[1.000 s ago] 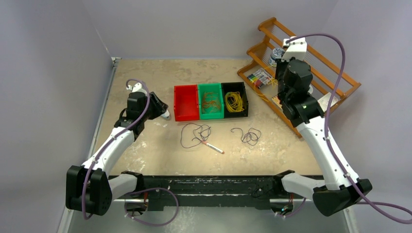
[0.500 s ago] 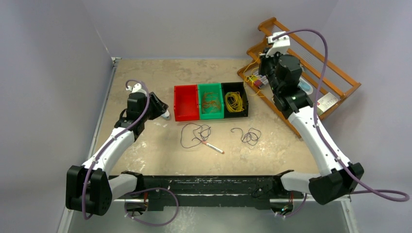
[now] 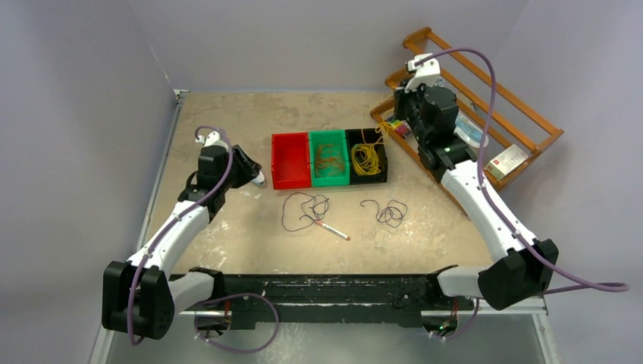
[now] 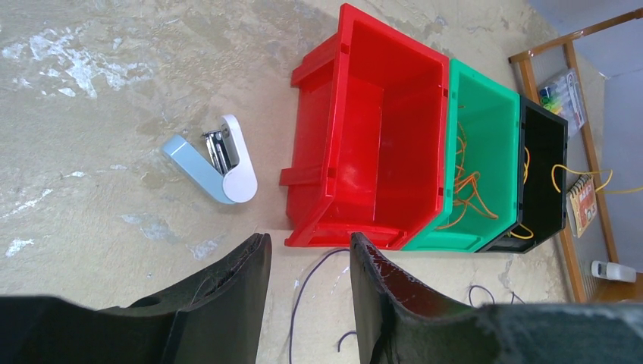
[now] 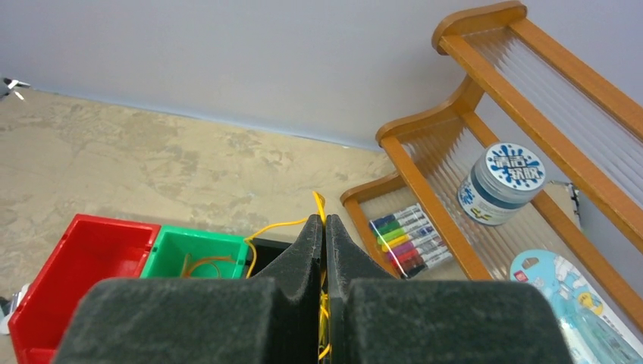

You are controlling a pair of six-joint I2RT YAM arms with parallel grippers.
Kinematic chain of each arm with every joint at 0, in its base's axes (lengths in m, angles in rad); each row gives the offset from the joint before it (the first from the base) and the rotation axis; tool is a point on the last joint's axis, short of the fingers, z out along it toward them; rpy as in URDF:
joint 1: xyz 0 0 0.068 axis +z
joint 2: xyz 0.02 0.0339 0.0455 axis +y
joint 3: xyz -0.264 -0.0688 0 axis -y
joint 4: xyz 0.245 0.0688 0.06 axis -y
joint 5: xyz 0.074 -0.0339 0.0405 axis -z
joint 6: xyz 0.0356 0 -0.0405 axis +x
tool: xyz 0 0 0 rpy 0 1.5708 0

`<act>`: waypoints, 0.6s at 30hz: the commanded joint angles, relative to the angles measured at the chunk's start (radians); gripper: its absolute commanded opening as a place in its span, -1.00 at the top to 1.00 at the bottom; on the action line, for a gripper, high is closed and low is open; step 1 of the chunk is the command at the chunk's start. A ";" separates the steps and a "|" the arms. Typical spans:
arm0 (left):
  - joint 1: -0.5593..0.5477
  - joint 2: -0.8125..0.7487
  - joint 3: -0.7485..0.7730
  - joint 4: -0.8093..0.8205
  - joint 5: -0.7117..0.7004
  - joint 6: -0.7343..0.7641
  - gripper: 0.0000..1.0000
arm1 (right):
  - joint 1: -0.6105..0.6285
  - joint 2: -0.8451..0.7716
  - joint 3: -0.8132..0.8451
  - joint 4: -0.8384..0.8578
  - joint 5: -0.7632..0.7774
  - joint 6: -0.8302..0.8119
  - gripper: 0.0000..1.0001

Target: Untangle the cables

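Right gripper (image 5: 324,226) is pinched shut on a yellow cable (image 5: 282,225), held up over the black bin (image 4: 547,182) where its coil lies. Left gripper (image 4: 308,244) hovers half open and empty beside the red bin (image 4: 356,152). Dark cables (image 3: 307,208) lie tangled on the table (image 3: 227,121). The step looks like binning the yellow strand. Next comes lowering and releasing it.

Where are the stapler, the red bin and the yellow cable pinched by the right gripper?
stapler (image 4: 193,168), left wrist view, blue base.
red bin (image 4: 318,136), left wrist view, outer side wall.
yellow cable (image 5: 274,226), right wrist view, loose strand leading left.
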 commanded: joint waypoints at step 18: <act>0.007 -0.027 -0.015 0.030 -0.009 0.002 0.16 | -0.002 0.183 -0.096 0.076 0.056 0.071 1.00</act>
